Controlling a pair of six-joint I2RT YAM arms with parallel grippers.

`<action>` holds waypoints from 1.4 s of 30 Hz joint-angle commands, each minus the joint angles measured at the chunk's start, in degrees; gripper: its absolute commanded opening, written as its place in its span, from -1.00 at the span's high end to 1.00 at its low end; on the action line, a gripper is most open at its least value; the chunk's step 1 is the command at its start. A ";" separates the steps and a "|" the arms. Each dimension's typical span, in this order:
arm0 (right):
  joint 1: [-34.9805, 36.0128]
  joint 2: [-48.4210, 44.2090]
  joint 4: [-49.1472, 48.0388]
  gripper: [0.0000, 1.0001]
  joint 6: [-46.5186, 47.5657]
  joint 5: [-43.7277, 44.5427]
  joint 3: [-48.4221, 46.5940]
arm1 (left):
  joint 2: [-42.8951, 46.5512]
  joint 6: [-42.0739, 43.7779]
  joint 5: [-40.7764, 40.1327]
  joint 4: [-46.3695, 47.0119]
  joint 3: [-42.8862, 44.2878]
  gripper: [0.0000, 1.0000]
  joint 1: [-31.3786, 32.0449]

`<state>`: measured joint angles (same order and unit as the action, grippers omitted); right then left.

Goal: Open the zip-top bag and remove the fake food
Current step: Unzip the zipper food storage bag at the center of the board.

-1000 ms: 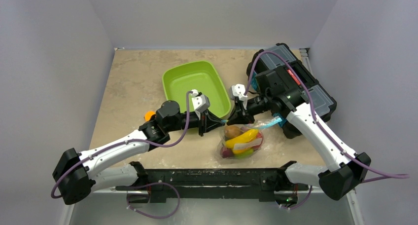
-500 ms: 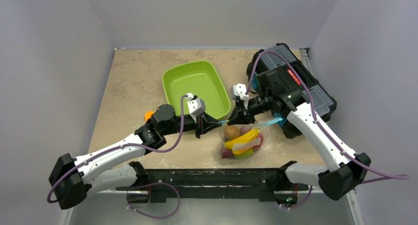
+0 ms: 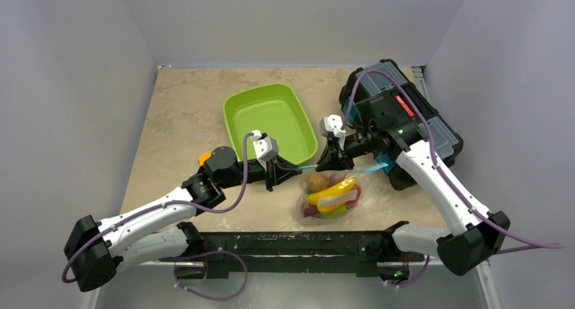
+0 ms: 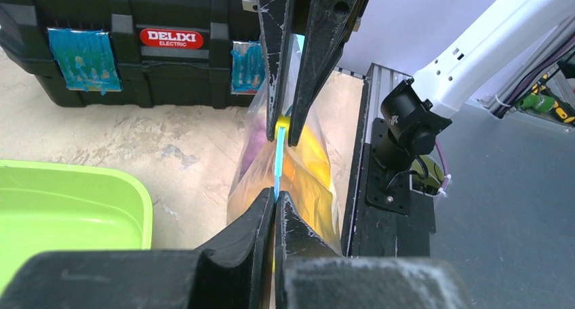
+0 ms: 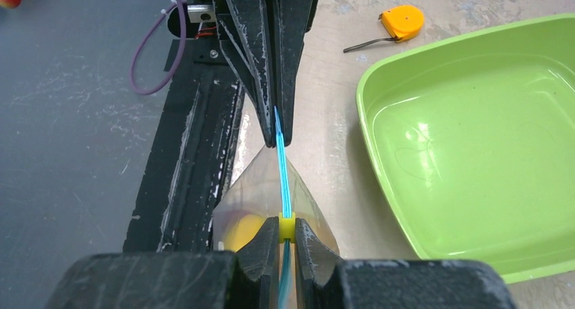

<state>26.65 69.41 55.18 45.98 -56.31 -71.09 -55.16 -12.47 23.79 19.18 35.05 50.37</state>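
Left fingers pressed together on zip strip, right fingers pinching yellow slider. Zip-top bag with fake food sags below, near-centre worktop. Green tray far-centre, black toolbox right.

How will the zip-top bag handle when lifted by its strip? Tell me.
Probably floppy: the zip-top bag sags beneath its pinched zip strip. Likely bottom-heavy, since the fake food bunches at its bottom. The glossy film may slip.
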 commanded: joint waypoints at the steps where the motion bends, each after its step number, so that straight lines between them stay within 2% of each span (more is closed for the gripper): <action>1: -1.74 -2.15 3.87 1.00 4.24 0.36 -1.53 | 2.26 0.96 -0.44 1.67 -0.81 1.00 -0.62; 19: -5.13 -3.87 7.12 1.00 7.52 1.88 -2.00 | 4.80 0.77 -0.58 0.59 -1.00 0.96 -1.31; 21: -5.11 -3.77 7.01 1.00 7.50 1.33 -1.71 | 3.85 0.23 1.37 0.60 0.36 0.30 -1.35; 22: -5.16 -3.69 7.04 1.00 7.47 1.02 -1.69 | 3.19 0.05 2.97 0.90 0.98 0.07 -1.37; 23: -5.07 -3.65 7.02 1.00 7.46 0.91 -1.78 | 2.50 -0.11 3.66 1.27 1.62 -0.07 -1.33; 25: -5.14 -3.58 6.96 1.00 7.51 0.64 -1.82 | 0.50 0.08 6.02 1.87 3.02 -0.17 -1.36; 33: -5.15 -3.53 6.85 1.00 7.59 0.17 -1.64 | -6.52 5.21 9.62 -1.17 10.71 -0.15 -1.33; 36: -5.09 -3.64 6.86 1.00 7.64 0.35 -1.54 | -8.54 5.20 10.68 -1.59 12.26 -0.06 -1.30; 39: -5.12 -3.75 6.83 1.00 7.67 0.48 -1.43 | -10.05 4.44 11.57 -1.71 12.84 0.14 -1.28; 42: -5.15 -3.67 6.83 1.00 7.64 0.44 -1.35 | -11.07 3.98 11.94 -1.72 12.94 0.21 -1.32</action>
<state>21.71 66.67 61.69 52.82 -54.96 -71.13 -65.08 -8.93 33.23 17.34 45.76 49.45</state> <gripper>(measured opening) 0.065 0.410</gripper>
